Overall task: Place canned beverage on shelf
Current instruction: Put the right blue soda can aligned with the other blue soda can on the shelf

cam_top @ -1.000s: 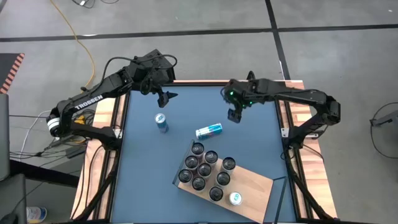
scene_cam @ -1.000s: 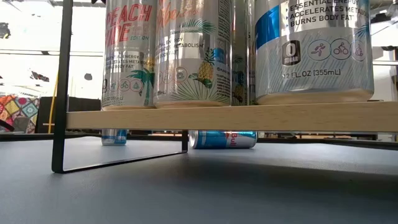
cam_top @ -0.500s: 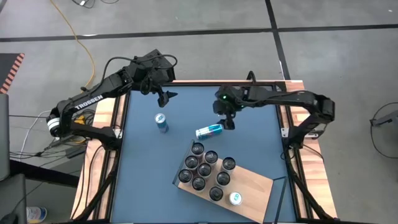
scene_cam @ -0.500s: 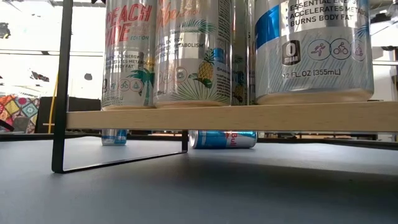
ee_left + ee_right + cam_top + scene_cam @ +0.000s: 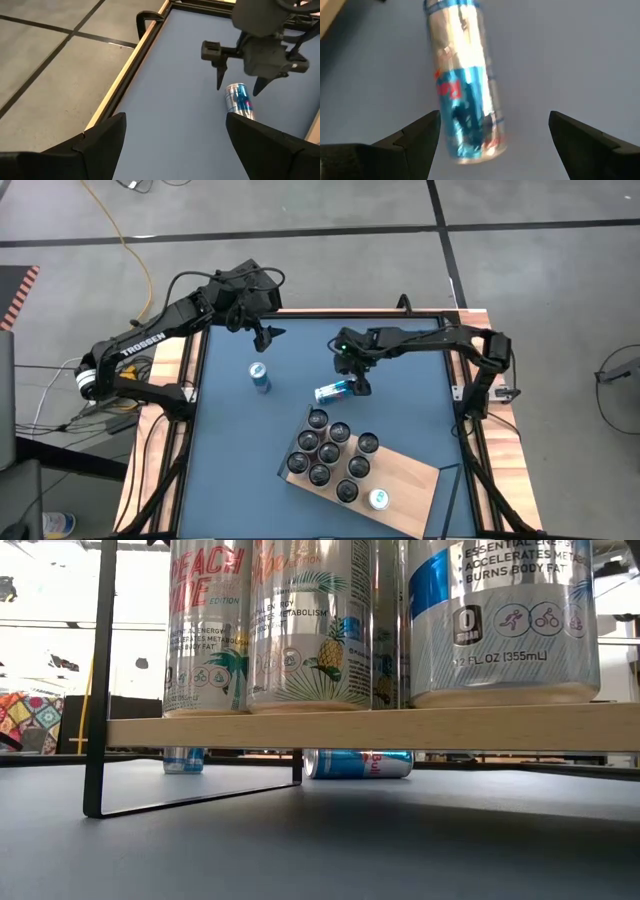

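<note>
A blue-and-silver can (image 5: 335, 390) lies on its side mid-table, also seen in the low view (image 5: 358, 763) behind the shelf. My right gripper (image 5: 352, 377) hangs open just above it, pointing steeply down; in its wrist view the can (image 5: 465, 85) lies ahead of the spread fingers (image 5: 495, 145). From the left wrist view, the right gripper (image 5: 239, 82) has a finger over either side of the can (image 5: 240, 100), clear of it. A second can (image 5: 259, 377) stands upright at the left. My left gripper (image 5: 264, 334) waits open at the far left. The shelf (image 5: 412, 480) holds several upright cans.
The shelf (image 5: 400, 727) stands slantwise at the near right on a thin black metal frame (image 5: 98, 680), with tall cans (image 5: 300, 630) crowding its left part. Wooden strips (image 5: 190, 355) edge the blue table. Bare blue surface lies at the near left.
My right gripper has come down and toward the table's left, from the far right to just above the lying can, rolling about its own axis and tipping more steeply downward. Its fingers have stayed open. Neither can has moved.
</note>
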You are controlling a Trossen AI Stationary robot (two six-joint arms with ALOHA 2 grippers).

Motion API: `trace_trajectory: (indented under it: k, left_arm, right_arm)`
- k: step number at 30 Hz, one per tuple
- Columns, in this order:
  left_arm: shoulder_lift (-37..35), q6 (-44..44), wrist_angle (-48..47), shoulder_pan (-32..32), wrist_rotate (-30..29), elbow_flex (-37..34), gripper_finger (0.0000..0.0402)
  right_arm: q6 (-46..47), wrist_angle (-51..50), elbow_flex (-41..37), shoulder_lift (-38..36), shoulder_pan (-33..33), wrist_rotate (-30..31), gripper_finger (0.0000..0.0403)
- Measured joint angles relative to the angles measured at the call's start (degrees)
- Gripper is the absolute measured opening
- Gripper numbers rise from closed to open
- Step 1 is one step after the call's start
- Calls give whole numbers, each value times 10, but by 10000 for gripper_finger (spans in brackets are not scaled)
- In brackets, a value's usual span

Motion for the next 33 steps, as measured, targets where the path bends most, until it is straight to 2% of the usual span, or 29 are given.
trace_trajectory:
  k: [17,33]
  left_arm:
    - [0,-1,1,0,0,0,330]
    - [0,-4,5,0,1,0,330]
  right_arm:
    - [1,25,0,18,17,2,353]
    - [1,134,0,18,42,2,353]
